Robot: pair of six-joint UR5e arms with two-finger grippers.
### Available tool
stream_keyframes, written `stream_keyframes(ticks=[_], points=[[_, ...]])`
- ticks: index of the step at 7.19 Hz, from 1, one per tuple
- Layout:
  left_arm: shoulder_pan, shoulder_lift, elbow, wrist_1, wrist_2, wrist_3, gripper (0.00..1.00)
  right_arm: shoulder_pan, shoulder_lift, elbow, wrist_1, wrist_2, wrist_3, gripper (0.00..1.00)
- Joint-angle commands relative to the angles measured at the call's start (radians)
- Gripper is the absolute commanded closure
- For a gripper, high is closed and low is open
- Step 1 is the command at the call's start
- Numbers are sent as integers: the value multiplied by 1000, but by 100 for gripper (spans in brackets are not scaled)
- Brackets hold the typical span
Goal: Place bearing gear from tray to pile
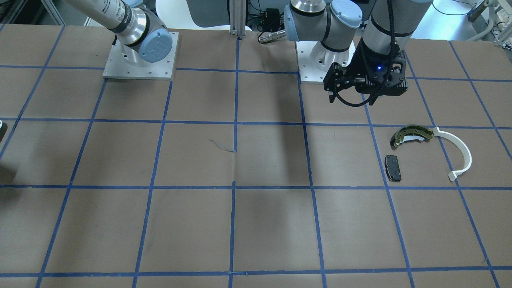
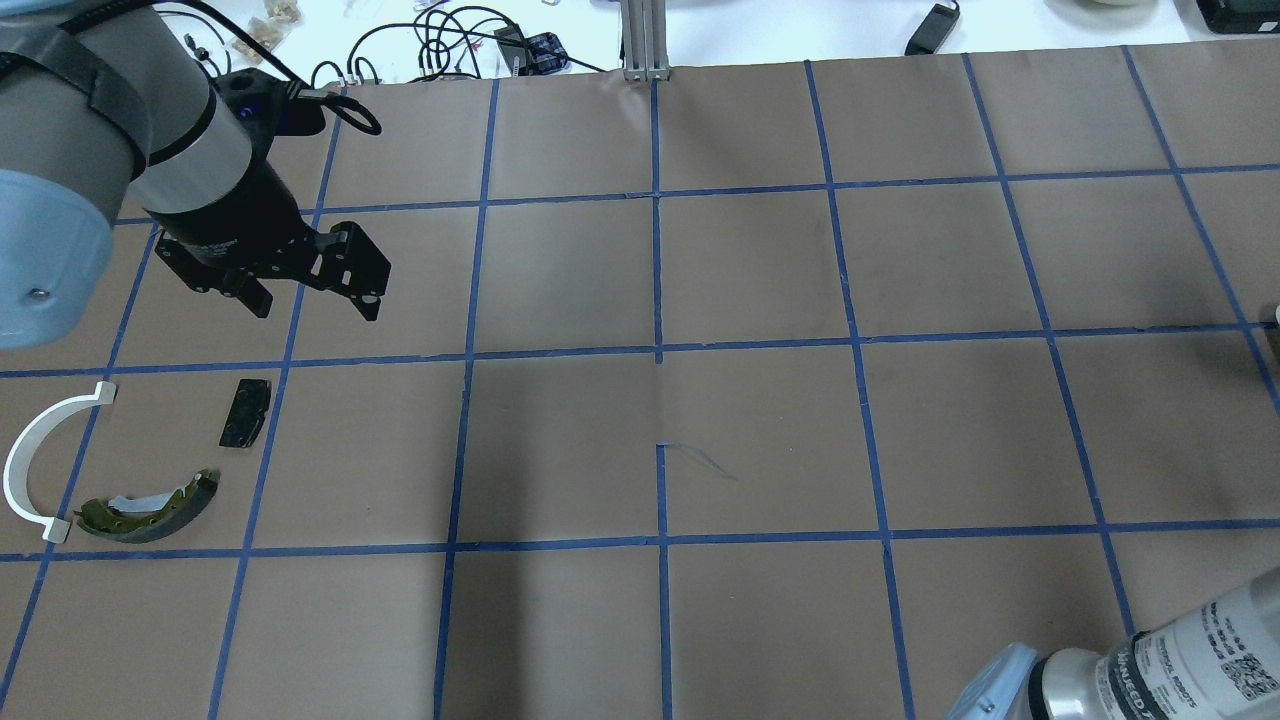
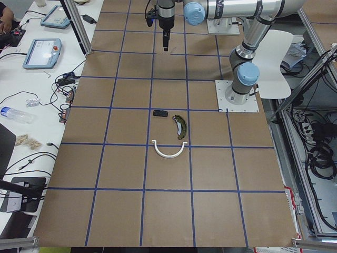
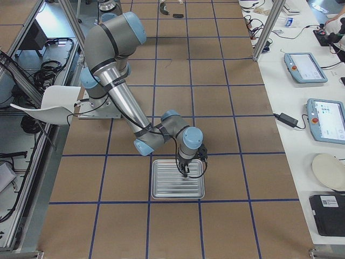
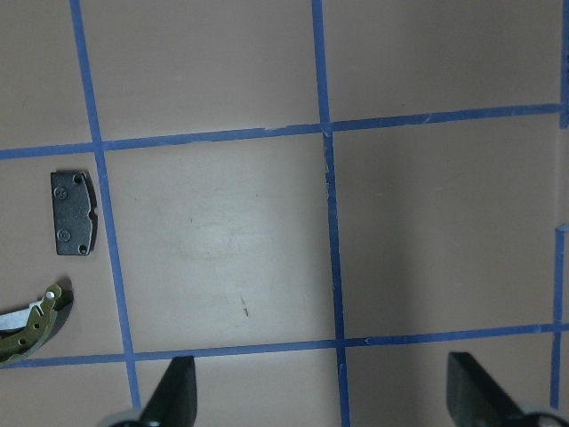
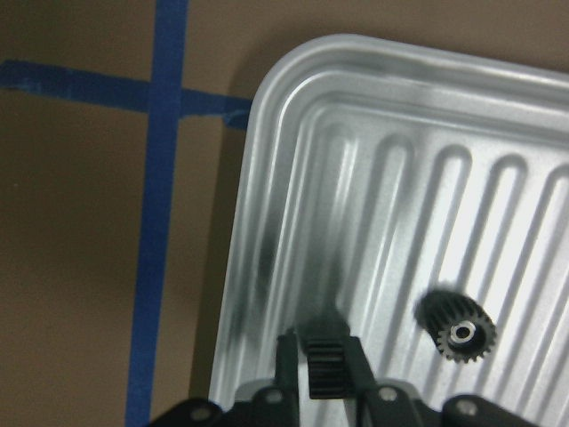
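In the right wrist view my right gripper (image 6: pixel 322 378) is closing on a small black toothed gear (image 6: pixel 325 363) that rests on the ribbed metal tray (image 6: pixel 267 222). A second black gear (image 6: pixel 458 333) lies flat on the tray to the right. The exterior right view shows this gripper (image 4: pixel 184 172) over the tray (image 4: pixel 161 191). The pile lies far off on the robot's left: an olive brake shoe (image 2: pixel 150 510), a white arc strip (image 2: pixel 25 460) and a black pad (image 2: pixel 245 412). My left gripper (image 2: pixel 310 305) hovers open and empty beside the pile; its wrist view shows the pad (image 5: pixel 73 213).
Brown table paper with a blue tape grid (image 2: pixel 658 350). The two arm bases (image 1: pixel 140 56) stand at the robot's edge. An aluminium post (image 2: pixel 640 40) stands at the far table edge. Tablets and cables lie on the side bench (image 4: pixel 315 81).
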State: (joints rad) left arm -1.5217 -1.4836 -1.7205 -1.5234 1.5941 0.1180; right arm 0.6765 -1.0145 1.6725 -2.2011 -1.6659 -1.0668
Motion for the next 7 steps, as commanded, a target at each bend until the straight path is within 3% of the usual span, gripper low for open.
stream_keyframes(ticks=[1,3,5,7], points=[[0,-1,-1,6,1,0,0,-1,-9,-2,0,-11,7,100],[0,0,1,9,0,0,0,50,-98,2,32,-44,66,100],[0,0,-1,9,1,0,0,279,-298,3,328,-51,471,100],[0,0,-1,8,1,0,0,568,-360,3,443,-38,856,100]])
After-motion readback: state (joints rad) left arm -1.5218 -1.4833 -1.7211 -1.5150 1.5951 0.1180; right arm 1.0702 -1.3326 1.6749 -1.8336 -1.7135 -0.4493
